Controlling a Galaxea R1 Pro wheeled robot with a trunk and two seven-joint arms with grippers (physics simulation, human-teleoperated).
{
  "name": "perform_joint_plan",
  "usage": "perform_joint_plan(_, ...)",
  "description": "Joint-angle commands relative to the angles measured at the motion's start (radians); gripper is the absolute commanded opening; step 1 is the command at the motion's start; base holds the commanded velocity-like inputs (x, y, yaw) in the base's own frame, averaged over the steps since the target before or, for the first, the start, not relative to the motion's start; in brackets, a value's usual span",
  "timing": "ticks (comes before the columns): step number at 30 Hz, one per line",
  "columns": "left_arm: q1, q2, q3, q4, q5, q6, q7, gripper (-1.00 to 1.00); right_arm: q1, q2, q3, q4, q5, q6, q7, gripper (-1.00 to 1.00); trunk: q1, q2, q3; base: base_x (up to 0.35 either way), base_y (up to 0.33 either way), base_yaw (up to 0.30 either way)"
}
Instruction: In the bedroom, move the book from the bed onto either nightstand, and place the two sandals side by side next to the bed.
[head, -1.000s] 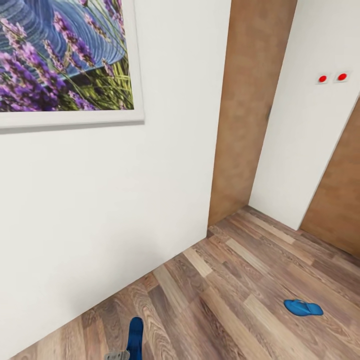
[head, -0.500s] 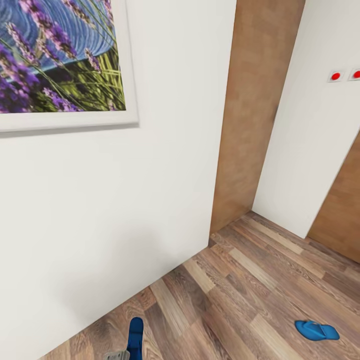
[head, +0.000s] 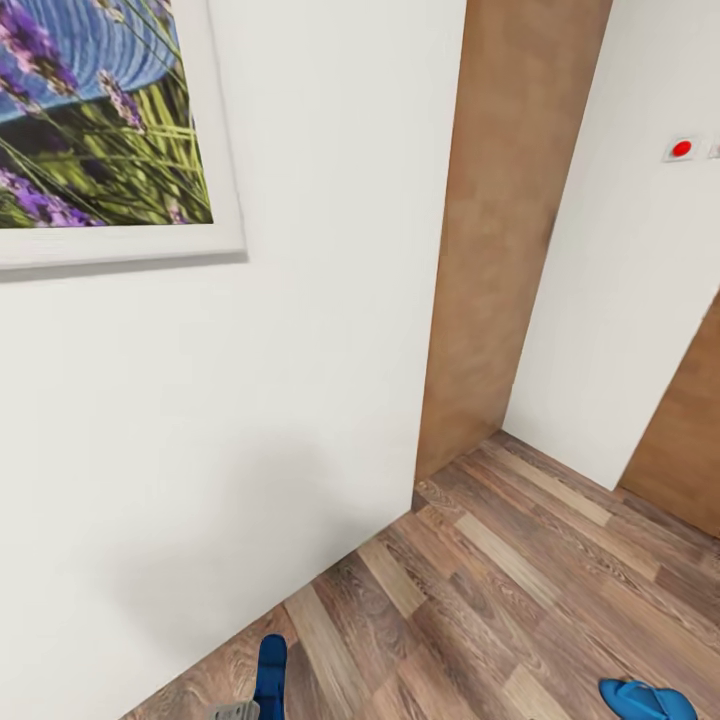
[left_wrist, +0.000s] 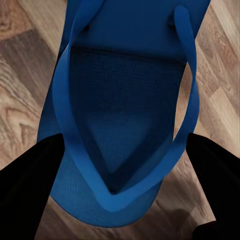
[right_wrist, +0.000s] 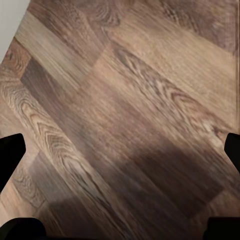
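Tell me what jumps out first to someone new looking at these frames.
A bright blue sandal held between the left gripper's dark fingers, over the wood floor. The second blue sandal lies on the floor at the head view's lower right corner. On the white wall, upper left, hangs a big framed lavender picture.
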Motion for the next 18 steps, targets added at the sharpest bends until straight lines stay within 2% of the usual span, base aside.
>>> perform_joint_plan(1, -0.001, 0.001, -0.005, 0.001, 0.006, -0.004, -0.002, -1.0, -0.001, 0.0, 0.0, 0.002, -0.008, -0.001, 0.004, 1.0, 0.0, 0.0, -0.001, 0.05, -0.014, -0.207)
perform_joint_plan(18, -0.001, 0.001, -0.005, 0.001, 0.006, -0.004, -0.003, -1.0, -0.001, 0.0, 0.0, 0.002, -0.008, -0.001, 0.004, 1.0, 0.0, 0.0, -0.001, 0.009, -0.001, -0.289)
